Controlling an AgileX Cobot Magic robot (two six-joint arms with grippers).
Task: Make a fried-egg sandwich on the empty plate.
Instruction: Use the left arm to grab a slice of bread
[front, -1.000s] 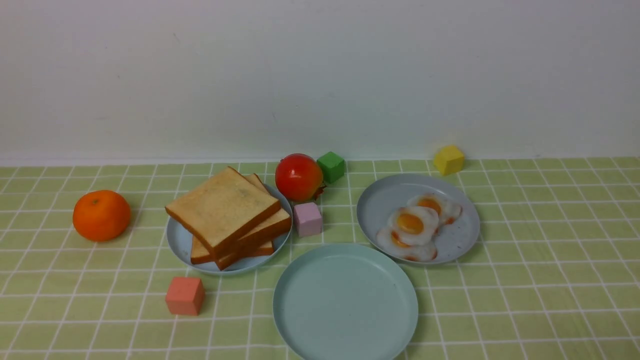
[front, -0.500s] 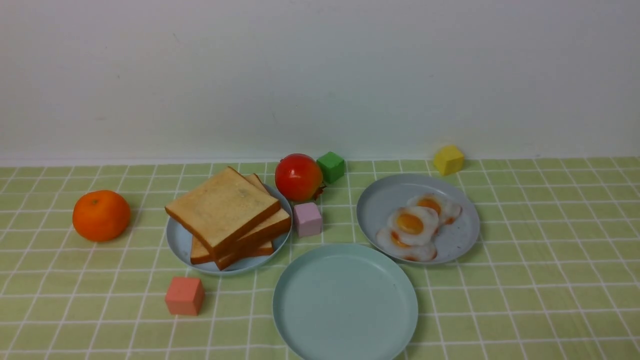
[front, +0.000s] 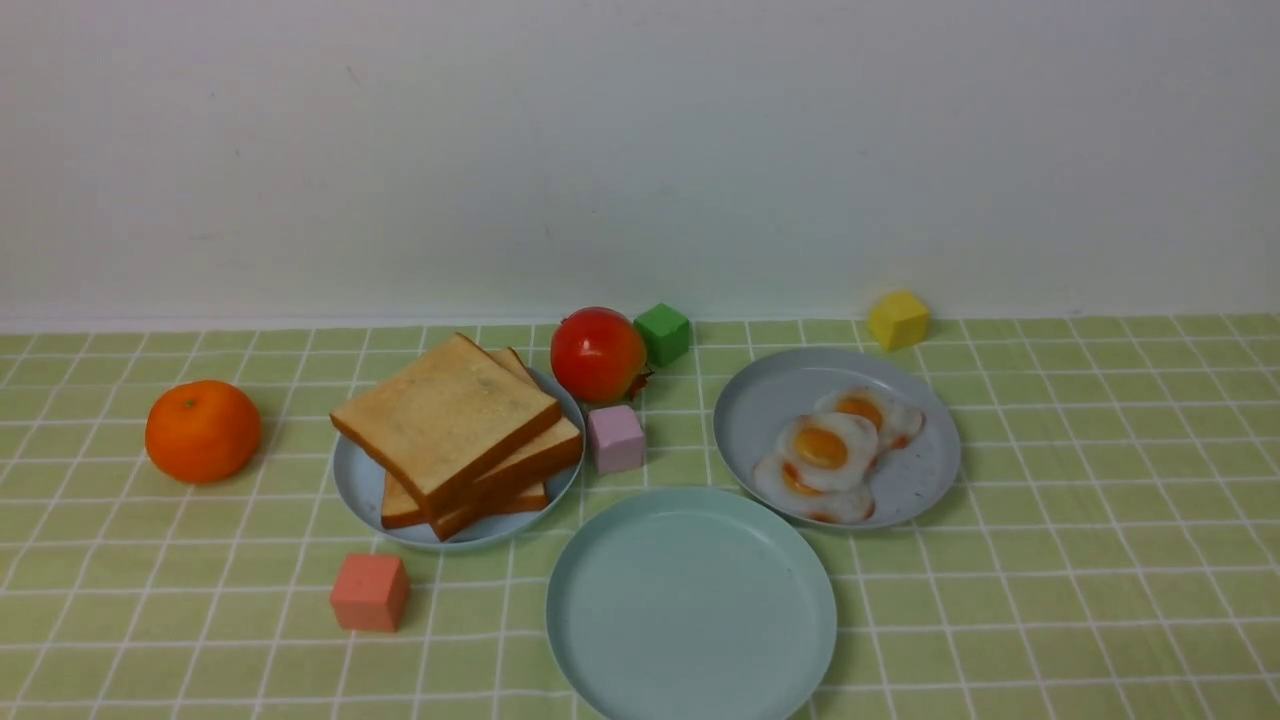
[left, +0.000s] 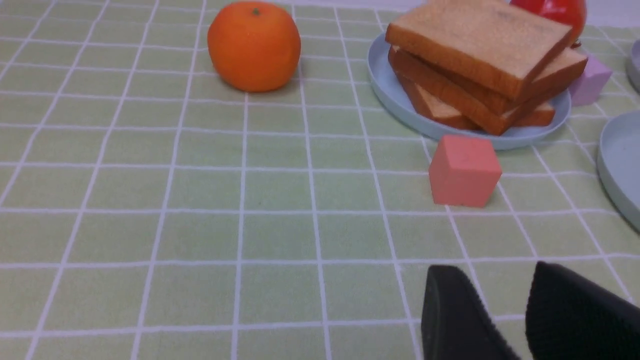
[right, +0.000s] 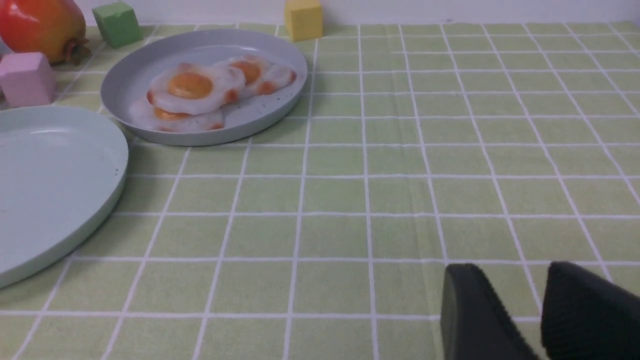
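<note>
We see a green checked tablecloth (front: 1100, 600) with the round pale mint-green plate (front: 690, 610) lying bare at front centre. Behind it on the left, square tan toast slices (front: 445, 420) are stacked on a greyish-blue plate (front: 352, 490). On the right, white toy fried eggs (front: 825, 445) lie on a second greyish-blue plate (front: 760, 400). Our left gripper (left: 497, 272) and right gripper (right: 515, 272) hover, jaws slightly parted, holding nothing.

Bright even light, soft faint shadows, front view slightly hazy, wrist views crisper

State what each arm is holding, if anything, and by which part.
Nothing is held. The left gripper and right gripper show jaws apart with only tablecloth between them; toast and eggs lie untouched.
</note>
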